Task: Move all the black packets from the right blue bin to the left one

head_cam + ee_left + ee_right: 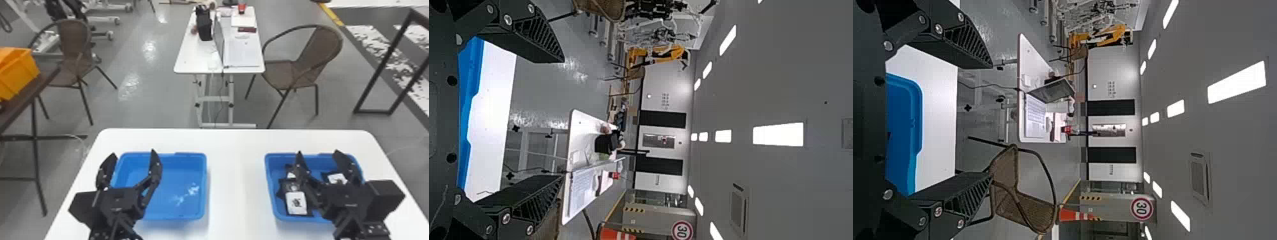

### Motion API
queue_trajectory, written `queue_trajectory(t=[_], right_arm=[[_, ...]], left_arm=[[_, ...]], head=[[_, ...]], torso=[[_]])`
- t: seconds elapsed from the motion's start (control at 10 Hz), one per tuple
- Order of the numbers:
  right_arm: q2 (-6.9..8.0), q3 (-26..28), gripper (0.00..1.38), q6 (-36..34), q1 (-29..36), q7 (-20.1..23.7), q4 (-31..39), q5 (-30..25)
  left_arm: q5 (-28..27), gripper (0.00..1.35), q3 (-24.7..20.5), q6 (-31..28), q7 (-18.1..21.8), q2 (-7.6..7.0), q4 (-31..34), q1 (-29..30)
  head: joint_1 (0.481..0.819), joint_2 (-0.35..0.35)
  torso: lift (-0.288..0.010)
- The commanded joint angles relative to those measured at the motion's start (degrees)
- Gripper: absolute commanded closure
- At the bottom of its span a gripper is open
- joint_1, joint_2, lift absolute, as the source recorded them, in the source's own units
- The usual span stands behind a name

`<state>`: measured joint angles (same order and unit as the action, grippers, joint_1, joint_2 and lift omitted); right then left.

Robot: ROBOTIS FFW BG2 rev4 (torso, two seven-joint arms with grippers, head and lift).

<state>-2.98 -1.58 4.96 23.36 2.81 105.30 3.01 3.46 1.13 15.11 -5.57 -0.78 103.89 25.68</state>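
Looks unstarted: packets (297, 203) in right bin (319, 161) (4 o'clock, head view; count unclear), all due in left bin (182, 163), 7 o'clock. Left gripper (133, 153), right gripper (318, 152): fingers apart, holding nothing.

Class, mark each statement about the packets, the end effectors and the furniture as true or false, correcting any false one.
1. Black packets lie in the right blue bin. True.
2. The left end effector is gripping a packet. False: it is open and holds nothing.
3. The right end effector is open. True.
4. The orange crate stands between the bins. False: it is on the dark table at the head view's left.
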Motion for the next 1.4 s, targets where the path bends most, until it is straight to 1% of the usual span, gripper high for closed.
queue_trajectory(t=[0.0, 0.3, 0.7, 0.8, 1.0, 1.1, 1.3], right_arm=[[0.0, 0.0, 0.28, 0.05, 0.02, 0.0, -0.01, -0.02], [0.08, -0.09, 0.28, 0.32, 0.1, -0.17, -0.1, -0.63], [0.0, -0.09, 0.28, 0.49, 0.63, -0.96, -0.19, 0.07], [0.0, 0.0, 0.28, 0.49, 0.98, -0.96, -0.45, 0.51], [-0.18, 0.7, 0.28, 0.05, 1.25, -0.96, -3.26, 3.14], [-0.36, 0.79, 0.28, -0.56, 0.9, -0.96, -4.76, 3.23], [-1.32, 0.88, 0.27, -3.2, -0.25, -0.96, -6.95, 4.2]], left_arm=[[0.06, 0.21, 0.01, 0.0, -0.06, -0.1, 0.0, -0.01], [0.32, 0.21, 0.18, 0.0, 0.03, -0.19, -0.09, -0.01], [0.76, 0.21, 0.27, -0.17, 0.03, -0.45, -0.09, -0.01], [0.94, 0.21, 0.36, -0.35, 0.03, -0.45, -0.09, -0.01], [1.11, 0.21, 0.27, -0.52, 0.12, -0.54, -0.09, -0.01], [1.11, 0.21, 0.27, -0.79, 0.21, -0.54, -0.09, -0.01], [1.38, 0.21, 0.36, -1.05, 0.47, -0.71, -0.09, -0.19]], head=[[0.695, 0.04], [0.695, 0.04], [0.695, 0.036], [0.695, 0.036], [0.695, 0.031], [0.695, 0.028], [0.695, 0.018]], torso=[[0.0], [0.0], [0.0], [0.0], [0.0], [0.0], [0.0]])
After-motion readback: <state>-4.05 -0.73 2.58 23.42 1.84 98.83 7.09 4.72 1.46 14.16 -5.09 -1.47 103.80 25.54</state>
